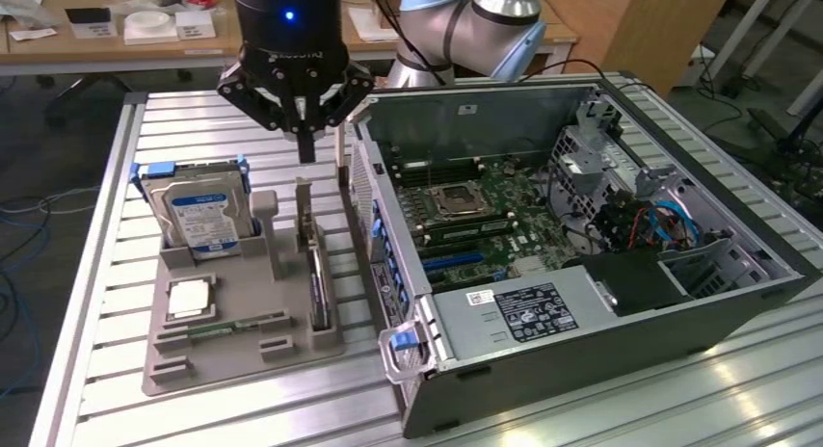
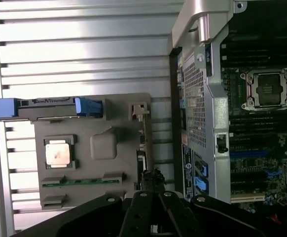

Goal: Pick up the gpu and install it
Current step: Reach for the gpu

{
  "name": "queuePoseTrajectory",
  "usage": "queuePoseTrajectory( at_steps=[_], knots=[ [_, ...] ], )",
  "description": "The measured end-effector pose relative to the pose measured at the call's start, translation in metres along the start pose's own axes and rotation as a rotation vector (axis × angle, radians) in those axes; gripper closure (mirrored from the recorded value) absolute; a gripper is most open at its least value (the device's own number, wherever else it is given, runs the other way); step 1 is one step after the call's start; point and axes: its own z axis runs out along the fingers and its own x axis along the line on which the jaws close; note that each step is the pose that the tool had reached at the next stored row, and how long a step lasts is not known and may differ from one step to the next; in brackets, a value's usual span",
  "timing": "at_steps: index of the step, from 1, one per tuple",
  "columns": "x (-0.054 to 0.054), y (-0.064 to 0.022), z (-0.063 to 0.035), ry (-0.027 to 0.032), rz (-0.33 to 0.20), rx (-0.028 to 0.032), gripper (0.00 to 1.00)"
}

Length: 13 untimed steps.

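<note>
On edge in the slot of the grey tray [image 1: 245, 298] nearest the computer case [image 1: 604, 312], your gpu [image 1: 316, 283] stands upright, not yet picked up. Your gripper [image 1: 306, 150] hangs just above the card's far end, fingers pressed together and pinching nothing. The exterior view gives you that height; the wrist view looks straight down and shows the card only as a thin edge by the closed fingertips. The hard drive [image 1: 196, 216] shows its blue-white label in the exterior view, but from the wrist it is edge-on between blue rails. A processor [image 1: 189, 298] lies flat and a memory stick [image 1: 238, 325] stands on edge on the tray, and the motherboard [image 1: 479, 211] sits inside the open case.
</note>
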Motion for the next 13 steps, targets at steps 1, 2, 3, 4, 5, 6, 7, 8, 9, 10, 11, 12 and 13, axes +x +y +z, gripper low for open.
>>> queuePoseTrajectory(
  at_steps=[1,2,3,4,5,6,7,8,9,10,11,12,13],
  knots=[
    [0.000,-0.0021,0.0000,0.0000,0.000,0.0004,0.89],
    [0.000,-0.0040,0.0001,0.0001,0.000,0.0009,0.89],
    [0.000,-0.0057,0.0003,0.0000,0.000,0.0014,0.89],
    [0.000,-0.0071,0.0005,0.0000,0.000,0.0021,0.89],
    [0.000,-0.0084,0.0007,0.0002,0.000,0.0027,0.89],
    [0.000,-0.0096,0.0010,0.0002,0.000,0.0034,0.89],
    [0.001,-0.0109,0.0013,0.0002,0.000,0.0042,0.89],
    [0.001,-0.0123,0.0015,0.0003,0.000,0.0051,0.89],
    [0.001,-0.0133,0.0018,0.0004,0.000,0.0059,0.89],
    [0.001,-0.0143,0.0022,0.0004,0.000,0.0066,0.89],
    [0.001,-0.0152,0.0026,0.0005,0.000,0.0074,0.89],
    [0.001,-0.0159,0.0030,0.0005,0.000,0.0081,0.89],
    [0.002,-0.0164,0.0034,0.0005,0.000,0.0084,0.89]
  ],
)
